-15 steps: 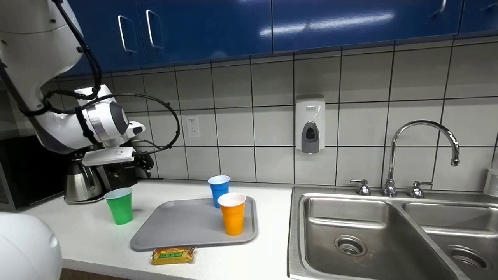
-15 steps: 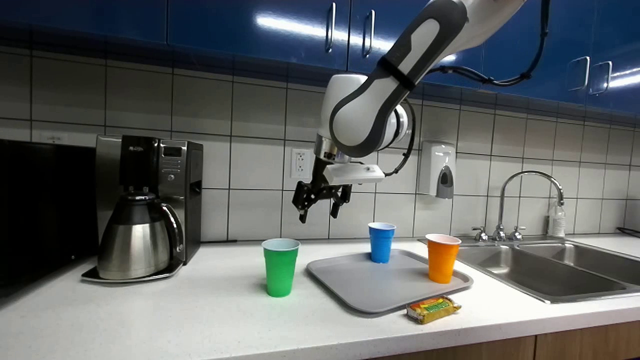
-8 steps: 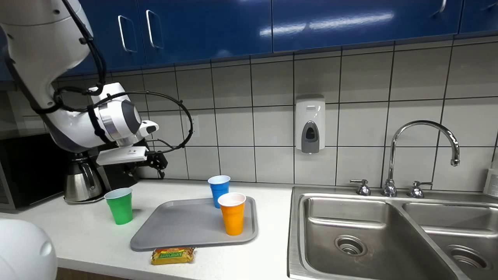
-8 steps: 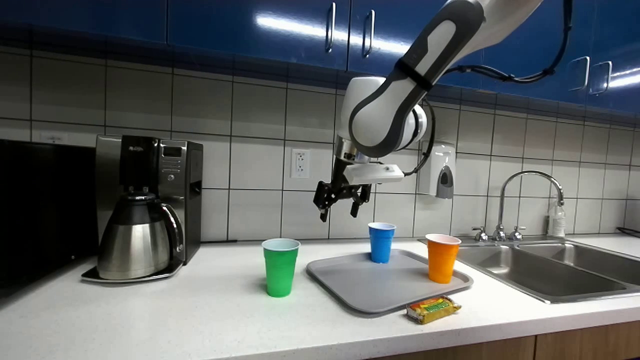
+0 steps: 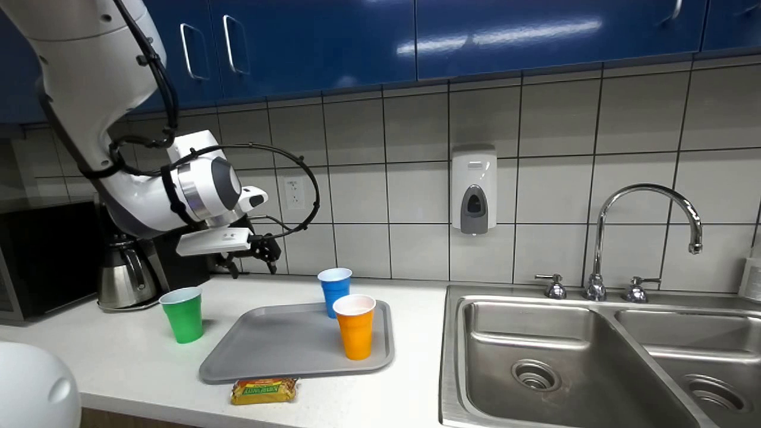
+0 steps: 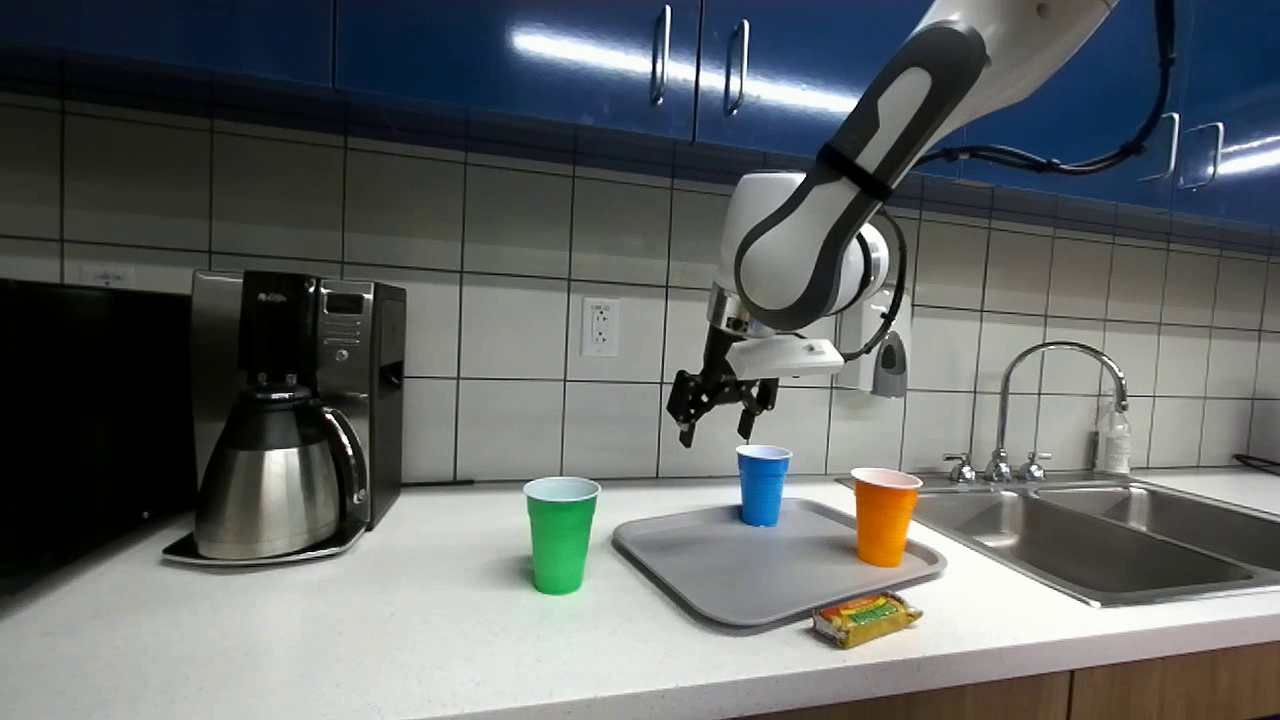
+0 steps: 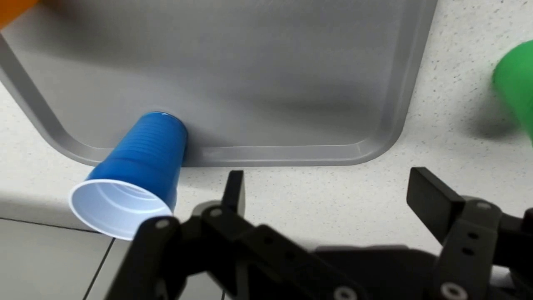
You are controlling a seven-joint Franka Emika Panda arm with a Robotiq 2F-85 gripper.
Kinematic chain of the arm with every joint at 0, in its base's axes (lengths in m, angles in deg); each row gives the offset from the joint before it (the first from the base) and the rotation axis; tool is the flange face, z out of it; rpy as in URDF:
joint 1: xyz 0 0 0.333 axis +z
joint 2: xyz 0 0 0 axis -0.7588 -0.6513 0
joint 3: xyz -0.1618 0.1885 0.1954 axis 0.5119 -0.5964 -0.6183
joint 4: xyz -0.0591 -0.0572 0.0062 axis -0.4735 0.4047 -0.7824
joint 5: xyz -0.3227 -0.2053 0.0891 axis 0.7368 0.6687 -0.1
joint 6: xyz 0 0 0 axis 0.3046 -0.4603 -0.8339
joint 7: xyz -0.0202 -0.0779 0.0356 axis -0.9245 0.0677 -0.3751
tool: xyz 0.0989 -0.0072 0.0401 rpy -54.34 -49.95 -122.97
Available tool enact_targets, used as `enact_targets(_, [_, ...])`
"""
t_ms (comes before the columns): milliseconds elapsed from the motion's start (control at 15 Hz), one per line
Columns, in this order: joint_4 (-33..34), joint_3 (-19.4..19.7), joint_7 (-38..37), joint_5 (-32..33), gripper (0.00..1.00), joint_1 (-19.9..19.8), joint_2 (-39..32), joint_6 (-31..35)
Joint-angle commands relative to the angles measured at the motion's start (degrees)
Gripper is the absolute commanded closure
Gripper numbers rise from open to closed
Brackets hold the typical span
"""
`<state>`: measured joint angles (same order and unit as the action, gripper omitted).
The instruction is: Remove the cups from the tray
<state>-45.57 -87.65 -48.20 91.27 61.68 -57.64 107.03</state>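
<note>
gripper (image 7: 328, 187) spread wide; yellow packet (image 6: 867, 619) just beside tray (image 6: 722, 562), steel pot (image 6: 268, 495) well apart.

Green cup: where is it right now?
In both exterior views the green cup stands upright on the counter, left of the grey tray and right of the steel coffee pot.

Beneath me: one white counter (image 6: 400, 640), finely speckled. Directly upon it I list: one grey tray (image 6: 700, 570), flat, corners rounded; one green cup (image 6: 561, 545), upright, apart from the tray; one small gold-wrapped packet (image 6: 866, 619) at the tray's edge, contact I cannot tell; one coffee maker (image 6: 345, 375). Set into it: one steel sink (image 5: 645, 362), two basins.
</note>
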Motion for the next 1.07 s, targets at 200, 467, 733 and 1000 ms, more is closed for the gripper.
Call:
enact_targets(200, [-1.19,2.73,2.43,1.66,0.00,-1.23,1.15,3.20])
enact_targets(467, [-1.06,4.51,3.79,1.53,0.00,-1.52,0.66,4.21])
enact_targets(733, [-0.50,6.23,4.99,0.84,0.00,-1.91,-0.16,4.75])
enact_targets(1000, [0.61,7.44,5.72,-0.70,0.00,-2.59,-1.29,3.93])
